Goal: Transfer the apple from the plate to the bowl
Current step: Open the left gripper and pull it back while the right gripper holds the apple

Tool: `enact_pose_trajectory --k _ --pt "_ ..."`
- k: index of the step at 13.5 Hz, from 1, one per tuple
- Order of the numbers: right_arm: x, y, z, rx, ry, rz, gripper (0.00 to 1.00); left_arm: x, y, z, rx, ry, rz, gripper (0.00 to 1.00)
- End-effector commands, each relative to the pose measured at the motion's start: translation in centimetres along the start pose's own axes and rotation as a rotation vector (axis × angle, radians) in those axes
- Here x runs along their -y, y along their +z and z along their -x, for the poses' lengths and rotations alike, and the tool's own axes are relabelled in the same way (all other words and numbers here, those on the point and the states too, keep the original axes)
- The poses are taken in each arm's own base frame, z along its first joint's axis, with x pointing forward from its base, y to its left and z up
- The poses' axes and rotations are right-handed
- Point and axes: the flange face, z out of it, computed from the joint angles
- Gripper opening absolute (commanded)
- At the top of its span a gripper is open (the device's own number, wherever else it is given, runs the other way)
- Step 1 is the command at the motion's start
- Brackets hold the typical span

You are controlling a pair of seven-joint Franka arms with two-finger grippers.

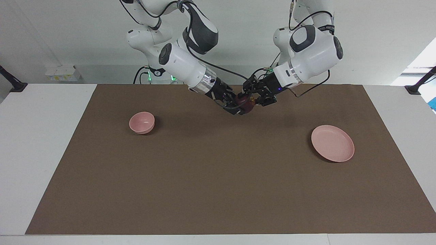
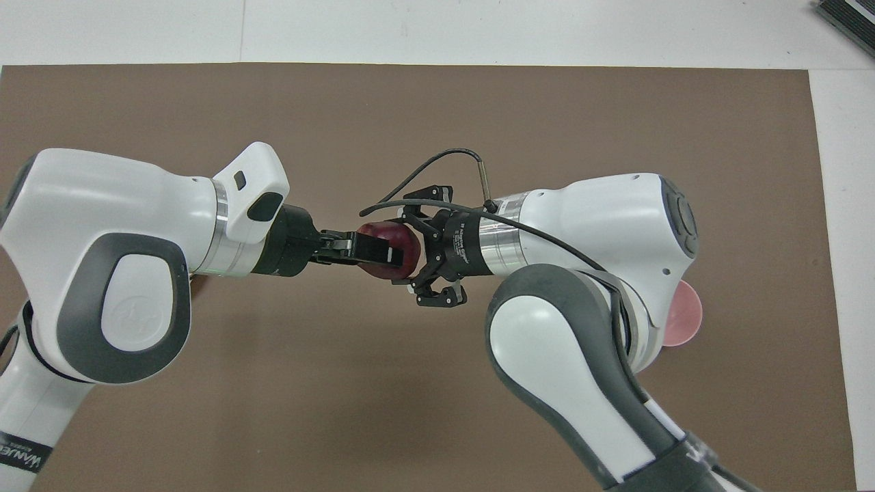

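Observation:
The dark red apple (image 1: 246,102) is in the air between both grippers, over the mat's middle near the robots. My left gripper (image 1: 251,98) is shut on it, one finger lying across its top in the overhead view (image 2: 386,251), where the apple (image 2: 383,231) shows too. My right gripper (image 1: 238,108) faces it from the bowl's end, and its jaws stand spread wide at the apple's edge (image 2: 411,246). The pink plate (image 1: 332,143) lies empty toward the left arm's end and is hidden in the overhead view. The pink bowl (image 1: 142,121) stands empty toward the right arm's end, half covered by the right arm in the overhead view (image 2: 687,314).
A brown mat (image 1: 218,183) covers most of the white table. Both arms reach inward over the mat's edge nearest the robots. A dark object (image 2: 847,17) sits at the table's corner farthest from the robots, at the right arm's end.

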Motion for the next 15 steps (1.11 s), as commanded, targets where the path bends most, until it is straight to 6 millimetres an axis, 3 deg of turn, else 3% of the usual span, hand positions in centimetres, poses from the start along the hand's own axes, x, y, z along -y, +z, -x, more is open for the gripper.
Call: enact_pose_trajectory --k 1,7,10,13,15 --pt "0.7 -0.4 0.3 0.012 -0.003 -0.016 0.00 -2.6 -1.0 1.4 -0.018 -0.045 0.003 1.00" --pt "0.4 -1.8 -0.1 -0.087 -0.148 0.038 0.00 -1.6 -8.0 1.4 -0.103 -0.088 -0.202 1.00" --pt "0.5 -5.2 -1.4 -0.141 -0.228 0.080 0.00 0.5 -11.7 1.6 -0.058 -0.083 -0.394 1.00" --pt "-0.1 -9.8 -3.2 -0.262 -0.376 0.161 0.00 3.3 -13.8 1.5 -0.068 -0.044 -0.660 1.00" --pt "-0.3 -11.6 -3.8 -0.311 -0.485 0.192 0.00 4.9 -15.9 1.2 -0.084 -0.029 -0.742 1.00"
